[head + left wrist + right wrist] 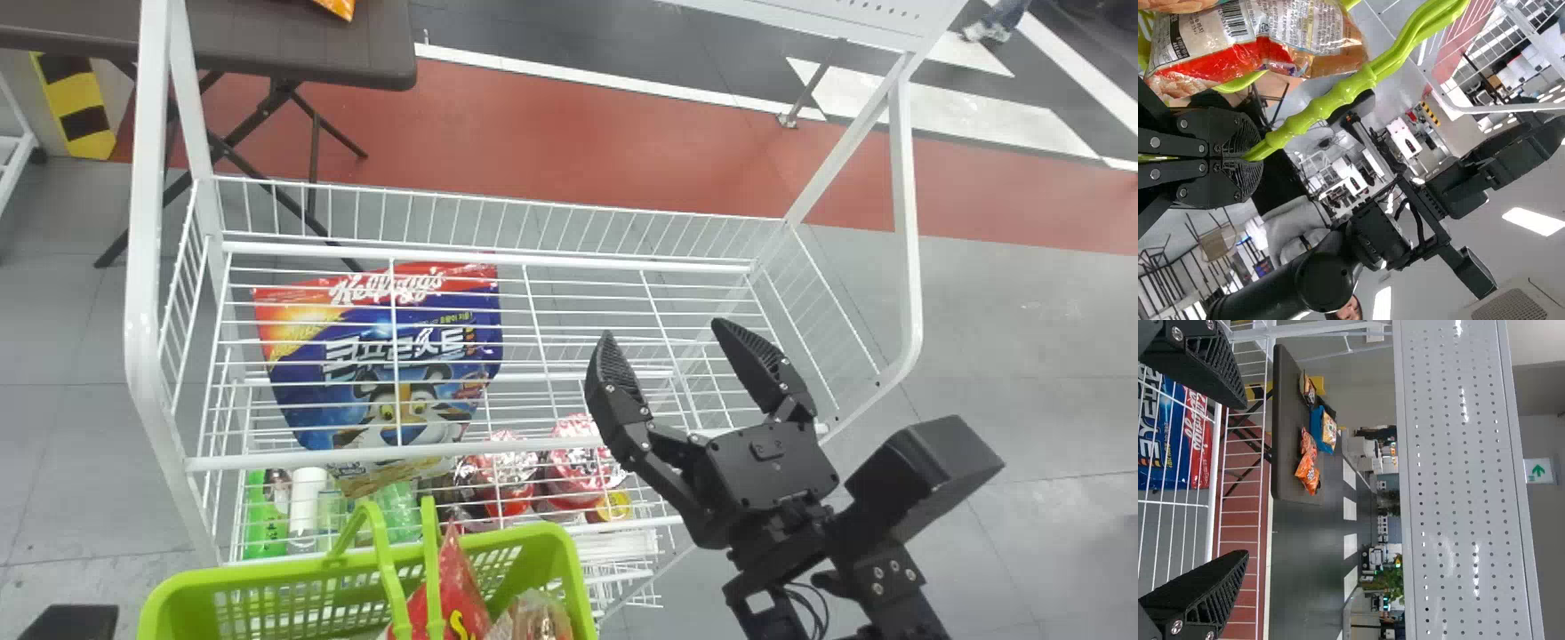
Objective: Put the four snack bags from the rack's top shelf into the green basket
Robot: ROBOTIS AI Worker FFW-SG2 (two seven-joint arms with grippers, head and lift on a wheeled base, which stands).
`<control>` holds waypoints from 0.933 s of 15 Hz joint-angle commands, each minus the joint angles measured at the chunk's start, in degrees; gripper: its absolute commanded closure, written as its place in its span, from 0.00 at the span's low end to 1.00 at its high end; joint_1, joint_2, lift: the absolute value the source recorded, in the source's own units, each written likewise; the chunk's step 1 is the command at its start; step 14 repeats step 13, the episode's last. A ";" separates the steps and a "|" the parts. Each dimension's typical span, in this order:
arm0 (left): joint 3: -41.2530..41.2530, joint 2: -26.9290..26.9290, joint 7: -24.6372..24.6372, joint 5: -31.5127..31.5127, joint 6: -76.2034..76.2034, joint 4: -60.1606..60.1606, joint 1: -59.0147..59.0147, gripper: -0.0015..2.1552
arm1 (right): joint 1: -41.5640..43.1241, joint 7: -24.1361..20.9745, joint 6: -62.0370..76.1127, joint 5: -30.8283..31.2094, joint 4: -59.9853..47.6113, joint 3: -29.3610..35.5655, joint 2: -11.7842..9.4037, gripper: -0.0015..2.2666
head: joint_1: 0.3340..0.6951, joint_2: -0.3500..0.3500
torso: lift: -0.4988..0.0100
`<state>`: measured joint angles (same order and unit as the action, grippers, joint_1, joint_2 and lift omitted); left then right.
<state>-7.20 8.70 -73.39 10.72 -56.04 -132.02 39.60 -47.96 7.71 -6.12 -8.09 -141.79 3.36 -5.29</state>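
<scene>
My right gripper (665,333) is open above the right part of the rack's top shelf (569,260), nothing between its fingers. The right wrist view also has the right gripper (1246,479), fingers wide apart. At the bottom of the head view, the green basket (284,578) stands at the rack's near side. It holds a red snack bag (452,596) and a clear-fronted bag (538,618). In the left wrist view my left gripper (1243,158) is shut on the basket's green handle (1365,80), beside a red and orange snack bag (1281,50).
Seen through the shelf wires, a large blue and red bag (391,382) lies lower in the rack, with red-topped containers (578,462) and bottles (307,507) farther down. White posts (147,293) frame the rack. Behind it stands a dark table (1288,440) with orange bags (1308,460).
</scene>
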 commanded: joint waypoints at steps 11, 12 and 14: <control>-0.01 0.00 0.00 -0.08 0.00 -0.08 0.04 0.82 | 0.23 0.20 0.36 -0.18 0.20 0.51 -0.07 0.01 | 1.00 0.00 | 0.98; -0.10 0.00 0.00 0.01 0.00 -0.08 0.12 0.82 | 0.32 0.20 0.36 -0.18 0.28 0.51 -0.16 0.01 | 1.00 0.00 | 0.98; -0.01 0.00 0.09 -0.08 0.00 -0.08 0.12 0.82 | 0.32 0.20 0.36 -0.18 0.28 0.51 -0.07 0.01 | 1.00 0.00 | 0.98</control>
